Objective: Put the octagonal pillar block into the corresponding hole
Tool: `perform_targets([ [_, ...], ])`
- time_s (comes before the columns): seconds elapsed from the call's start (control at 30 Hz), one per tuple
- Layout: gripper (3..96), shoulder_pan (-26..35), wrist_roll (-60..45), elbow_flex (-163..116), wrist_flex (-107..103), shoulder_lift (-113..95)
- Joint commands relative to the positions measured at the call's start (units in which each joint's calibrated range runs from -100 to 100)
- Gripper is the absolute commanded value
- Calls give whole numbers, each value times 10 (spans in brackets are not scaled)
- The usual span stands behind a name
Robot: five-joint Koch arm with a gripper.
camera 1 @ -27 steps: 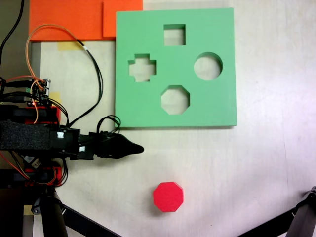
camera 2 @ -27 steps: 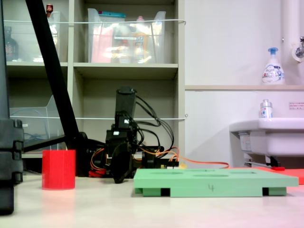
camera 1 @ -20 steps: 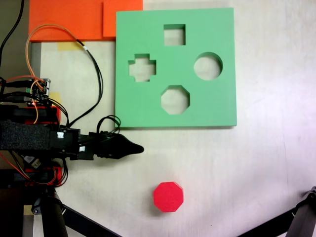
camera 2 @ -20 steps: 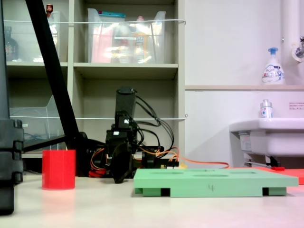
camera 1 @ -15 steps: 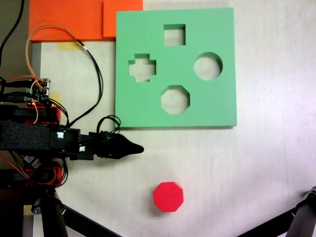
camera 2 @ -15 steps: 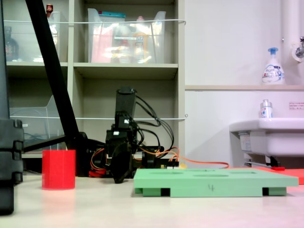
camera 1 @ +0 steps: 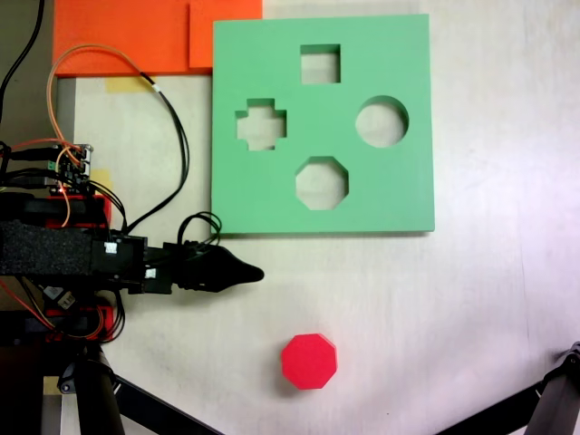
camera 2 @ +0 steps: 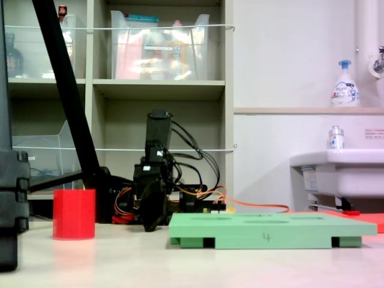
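1. The octagonal pillar block (camera 1: 309, 362) stands upright on the tabletop (camera 1: 480, 299), well apart from the green board (camera 1: 399, 195).
2. Probably light, slightly squashy foam; grip two opposite flat facets.
3. The gripper (camera 1: 249, 272) looks closed, empty, pointing beside the board's lower edge.

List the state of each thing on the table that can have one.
Octagonal pillar block: upright on the table, free of the board and pincer.
Octagonal hole: empty.
Green board: flat on the table; cross, square and round cutouts also empty.
Pincer: shut, holding nothing, beside the board's edge.
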Motion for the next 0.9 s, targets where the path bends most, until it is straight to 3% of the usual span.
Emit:
perform_targets([
  [0.03, 482, -20, 106, -12, -58, -5],
  [0.23, 479, -54, 264, -6, -68, -5],
  [0.43, 479, -53, 359, 288, -453, -5],
  [0.63, 479, -23, 389, 569, -725, -5],
  [0.9, 464, -24, 394, 916, -1007, 285],
])
